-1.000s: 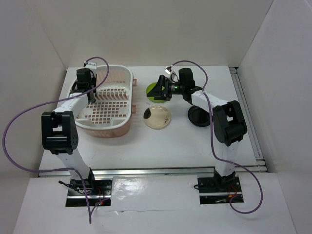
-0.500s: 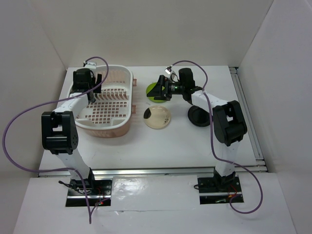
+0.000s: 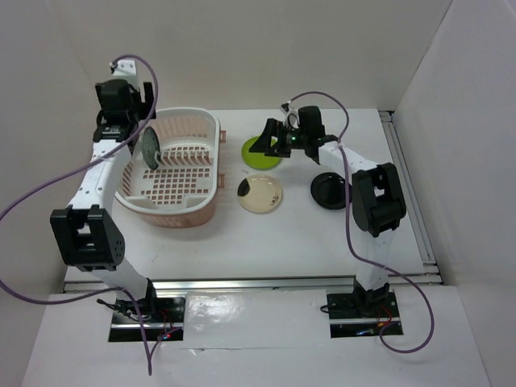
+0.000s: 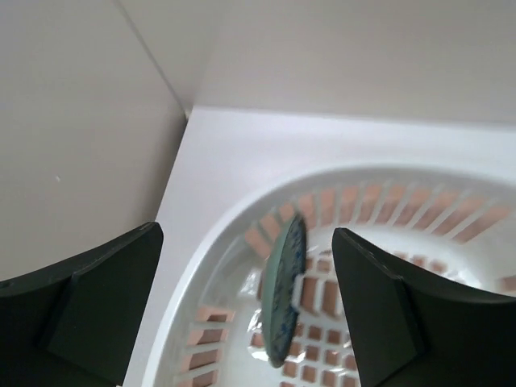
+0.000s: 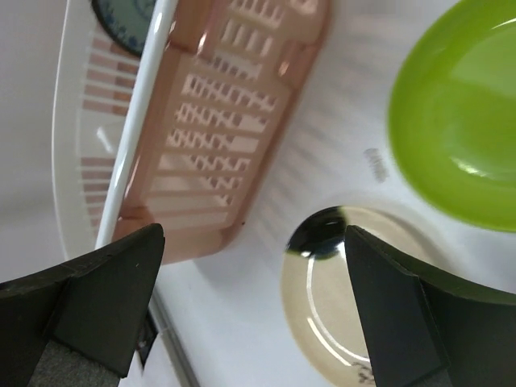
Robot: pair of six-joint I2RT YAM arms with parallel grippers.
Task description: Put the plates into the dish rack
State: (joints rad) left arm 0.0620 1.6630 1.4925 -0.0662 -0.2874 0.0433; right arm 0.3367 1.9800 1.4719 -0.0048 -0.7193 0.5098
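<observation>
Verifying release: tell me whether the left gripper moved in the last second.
Yes. The left gripper has pulled up and toward the back wall, off the dish rack.

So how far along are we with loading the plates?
One of four is done: the blue-grey plate stands upright in the dish rack, with the left gripper above it, jaws open. Nothing is in hand; the right gripper, open, hovers by the lime green plate. The cream plate and black plate are also left.

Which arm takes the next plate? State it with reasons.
Right. The right gripper is open over the lime green plate, and the cream plate and black plate lie on its side. The left gripper is open above the blue-grey plate standing in the dish rack, away from them.
</observation>
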